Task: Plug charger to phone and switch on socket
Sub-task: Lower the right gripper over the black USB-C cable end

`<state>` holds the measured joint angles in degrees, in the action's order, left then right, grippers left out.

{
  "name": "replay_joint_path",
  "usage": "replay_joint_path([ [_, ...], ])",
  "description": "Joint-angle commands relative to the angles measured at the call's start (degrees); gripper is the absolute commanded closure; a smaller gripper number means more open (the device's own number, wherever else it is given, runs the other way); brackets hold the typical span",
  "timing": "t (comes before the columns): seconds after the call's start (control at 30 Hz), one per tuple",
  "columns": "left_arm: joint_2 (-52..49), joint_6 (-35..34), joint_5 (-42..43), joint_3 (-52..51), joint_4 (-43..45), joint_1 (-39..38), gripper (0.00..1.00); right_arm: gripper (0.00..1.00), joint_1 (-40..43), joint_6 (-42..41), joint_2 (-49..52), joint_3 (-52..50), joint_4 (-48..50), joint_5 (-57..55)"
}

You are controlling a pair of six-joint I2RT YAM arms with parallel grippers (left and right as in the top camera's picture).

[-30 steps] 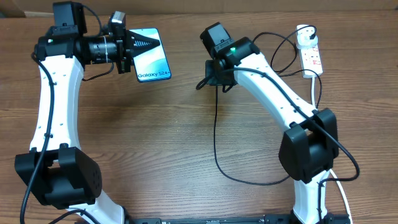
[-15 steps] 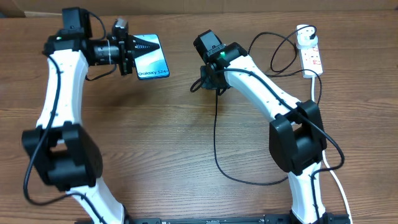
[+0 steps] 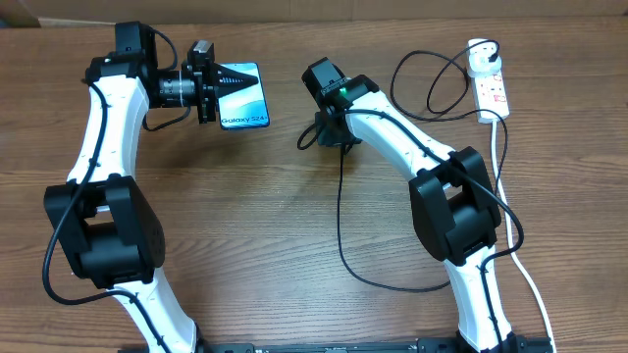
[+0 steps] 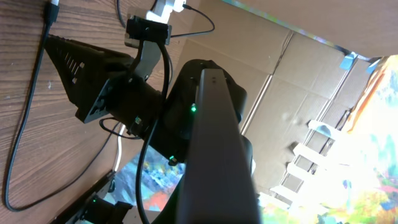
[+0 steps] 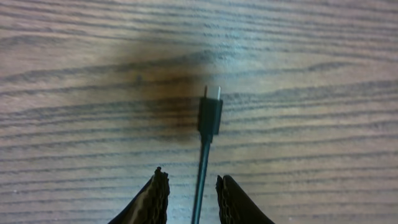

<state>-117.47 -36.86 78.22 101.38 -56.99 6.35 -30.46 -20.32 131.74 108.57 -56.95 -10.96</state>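
The phone (image 3: 247, 100) has a light blue screen reading "Galaxy S24+". My left gripper (image 3: 228, 78) is shut on its upper edge at the back left. In the left wrist view the phone (image 4: 214, 143) shows edge-on as a dark bar. The charger's black cable (image 3: 340, 216) runs up to my right gripper (image 3: 310, 137), just right of the phone. In the right wrist view the fingers (image 5: 191, 190) flank the cable, and the black connector tip (image 5: 210, 115) sticks out past them above its shadow. The white round adapter (image 3: 480, 59) sits in the socket (image 3: 494, 95).
The socket's white cord (image 3: 510, 226) runs down the right side past the right arm's base. The black cable loops across the table's middle (image 3: 378, 282). Cardboard panels stand behind the table (image 4: 292, 81).
My left arm has shifted right with the phone in its grip. My right gripper has moved down toward the cable end, still part open.
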Motion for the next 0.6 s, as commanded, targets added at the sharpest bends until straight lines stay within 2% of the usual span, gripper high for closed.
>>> replay_joint_path([
  [0.0,0.5,1.8,1.9,-0.1,0.1,-0.6,0.96,0.73,0.0,2.6,0.3,-0.6,1.3,-1.0],
  [0.37,0.5,1.8,0.6,-0.1,0.1,-0.8,0.96,0.73,2.9,2.6,0.5,-0.6,3.1,-0.3],
  [0.57,0.5,1.8,-0.7,-0.1,0.0,-0.8,0.96,0.73,4.7,2.8,1.5,-0.6,4.8,5.0],
])
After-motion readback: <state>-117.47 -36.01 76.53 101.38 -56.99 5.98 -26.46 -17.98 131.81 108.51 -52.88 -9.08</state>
